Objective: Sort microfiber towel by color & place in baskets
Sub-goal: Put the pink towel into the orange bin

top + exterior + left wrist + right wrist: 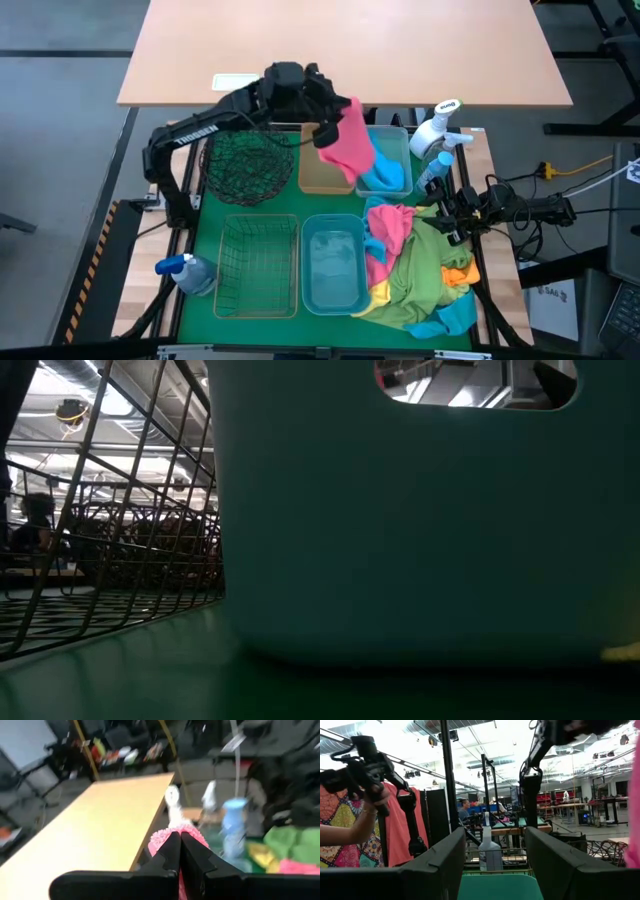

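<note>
I am showing one readable word: "TROSSEN", in white letters along the dark link of my left arm (200,131), left of centre in the high view. The white cap of the spray bottle (447,106) at the upper right is carrying a small dark mark, too small for me to read. A pale sheet (236,82) is lying on the wooden worktop (400,50) at upper centre, its print illegible.
</note>
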